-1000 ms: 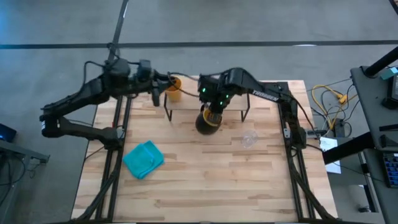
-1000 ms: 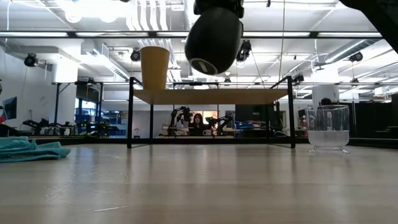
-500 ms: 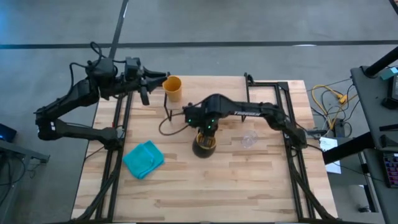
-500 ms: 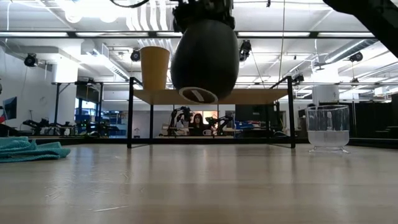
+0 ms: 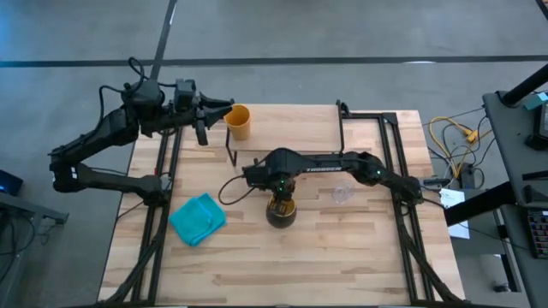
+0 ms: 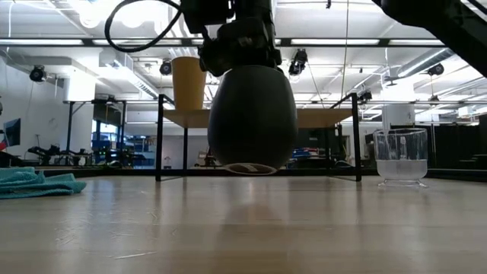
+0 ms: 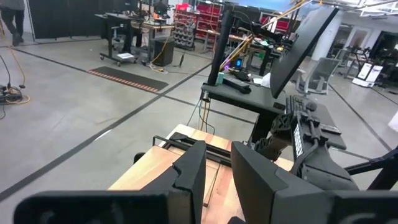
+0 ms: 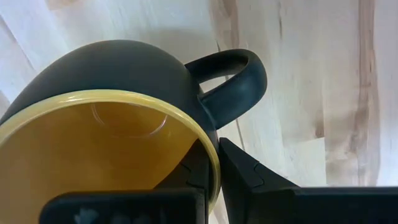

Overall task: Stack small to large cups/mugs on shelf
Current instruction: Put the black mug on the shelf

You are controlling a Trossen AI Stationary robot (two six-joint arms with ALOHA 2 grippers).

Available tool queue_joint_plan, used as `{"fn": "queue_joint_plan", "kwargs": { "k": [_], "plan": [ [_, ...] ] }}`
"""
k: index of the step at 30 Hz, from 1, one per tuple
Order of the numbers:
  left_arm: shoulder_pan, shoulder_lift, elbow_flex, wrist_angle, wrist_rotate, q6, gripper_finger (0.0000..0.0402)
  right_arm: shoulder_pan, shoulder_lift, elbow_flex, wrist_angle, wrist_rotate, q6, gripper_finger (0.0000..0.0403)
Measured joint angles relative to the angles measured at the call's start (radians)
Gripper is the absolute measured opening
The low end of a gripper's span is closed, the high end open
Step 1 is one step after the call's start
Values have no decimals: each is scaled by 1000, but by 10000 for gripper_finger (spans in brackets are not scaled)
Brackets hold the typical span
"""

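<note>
The dark mug (image 5: 281, 211) with the yellow-orange inside (image 8: 106, 155) hangs from my right gripper (image 5: 278, 193) low over the middle of the table, in front of the shelf (image 6: 259, 116). The handleless yellow-orange cup (image 5: 238, 121) stands by its base on the shelf's left end (image 6: 189, 82). My left gripper (image 5: 214, 109) is open, just left of that cup and clear of it. The small clear glass (image 5: 342, 192) stands on the table to the right of the mug (image 6: 400, 156). My right gripper pinches the mug's rim (image 8: 210, 149) right beside the handle (image 8: 233, 78), one finger inside the mug (image 8: 194, 167) and one outside (image 8: 249, 175). The fingers come from above, pointing down. The mug (image 6: 251, 122) hangs nearly upright below them, its base just clear of the table.
A teal blue cloth (image 5: 198, 218) lies on the table's left near part (image 6: 34, 184). The shelf's thin black legs (image 6: 159, 141) stand behind the mug. Bare wood stretches toward the table's near edge (image 5: 291, 265). Cables lie on the floor to the right (image 5: 452, 137).
My right gripper has carried the mug from beside the shelf toward the table's near edge and down, until it hangs just above the table; the mug has swung from tilted to nearly upright. My left gripper has barely moved, just left of the yellow-orange cup, which stays on the shelf.
</note>
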Motion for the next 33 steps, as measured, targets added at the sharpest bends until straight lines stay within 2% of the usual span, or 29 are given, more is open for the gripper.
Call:
{"fn": "queue_joint_plan", "kwargs": {
  "k": [7, 12, 20, 33],
  "plan": [
    [-1, -1, 0, 0, 0, -2, 63, 0, 2, 0, 0, 15, 0, 13],
    [-1, 3, 0, 0, 1, -3, 63, 1, 2, 0, 0, 81, 0, 13],
    [-1, 4, 0, 0, 1, -3, 63, -3, 2, -1, 1, 125, -5, 13],
    [-1, 23, -2, 0, 1, -3, 63, -5, 0, -92, 2, 141, -28, 13]
  ]
}}
